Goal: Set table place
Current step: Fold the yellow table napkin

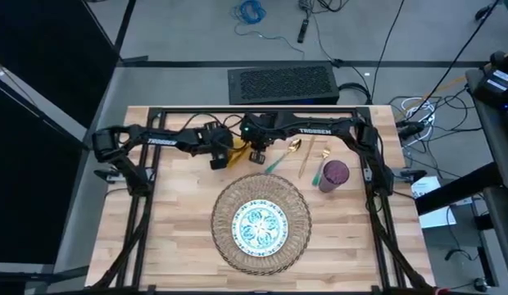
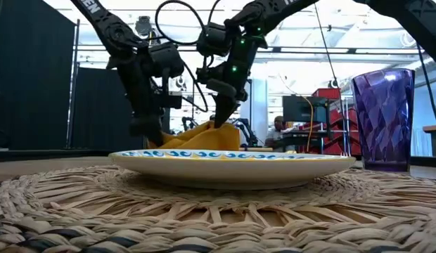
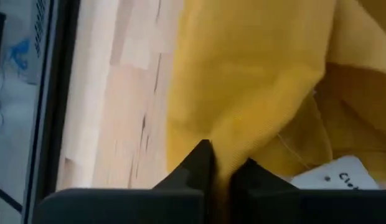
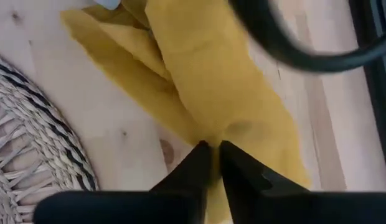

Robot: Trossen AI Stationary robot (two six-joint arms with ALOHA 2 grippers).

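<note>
Behind the woven mat [image 1: 260, 224], already bearing the plate [image 1: 260, 227], left gripper [image 3: 221, 167] and right gripper [image 4: 213, 149] both pinch the unplaced napkin [image 4: 205, 81]; cutlery [image 1: 304, 156] and cup [image 1: 333, 174] appear unset.

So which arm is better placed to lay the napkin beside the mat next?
Probably the right: its gripper pinches the napkin on the side nearer the woven mat; the left gripper grips the farther edge.
</note>
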